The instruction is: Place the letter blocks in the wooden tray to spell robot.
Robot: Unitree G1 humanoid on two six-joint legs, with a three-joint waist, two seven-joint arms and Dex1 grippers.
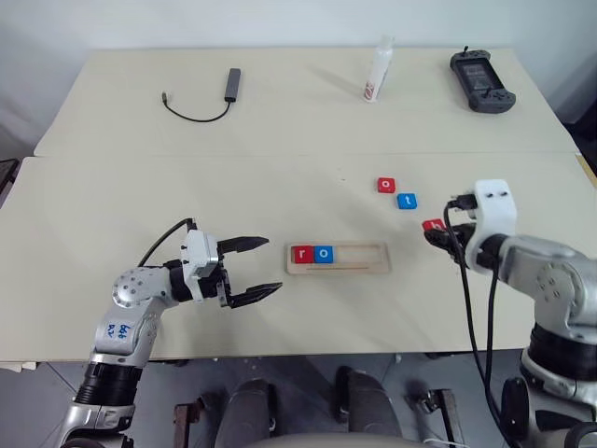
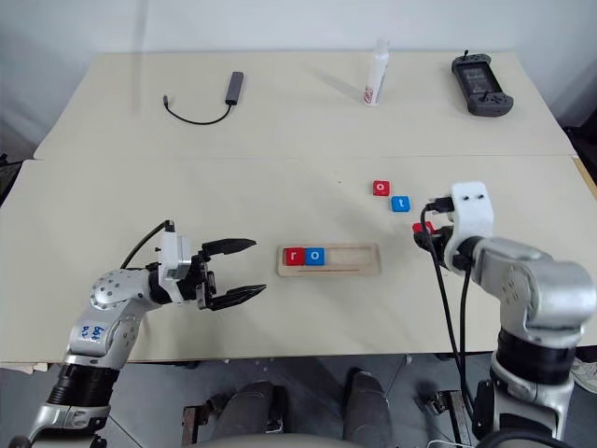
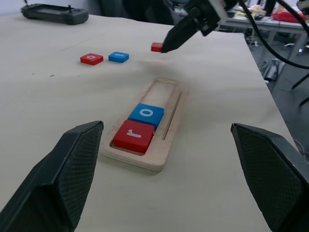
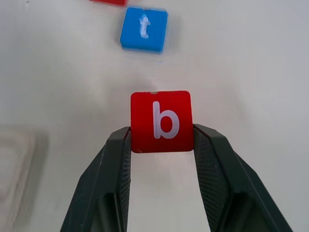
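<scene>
While the left gripper [image 1: 264,267] hovers with its fingers spread wide just left of the tray [image 1: 338,259], the right gripper [image 4: 161,145] pinches the red b block [image 4: 161,121] between its fingertips, to the right of the tray. The tray lies on the table [image 1: 140,187] with a red r block [image 1: 302,254] and a blue o block [image 1: 323,254] side by side at its left end. Beyond it lie a blue t block [image 1: 407,201] and a red o block [image 1: 387,185]. Farther back are a cable [image 1: 205,101], a white bottle [image 1: 378,71] and a black controller [image 1: 481,80].
</scene>
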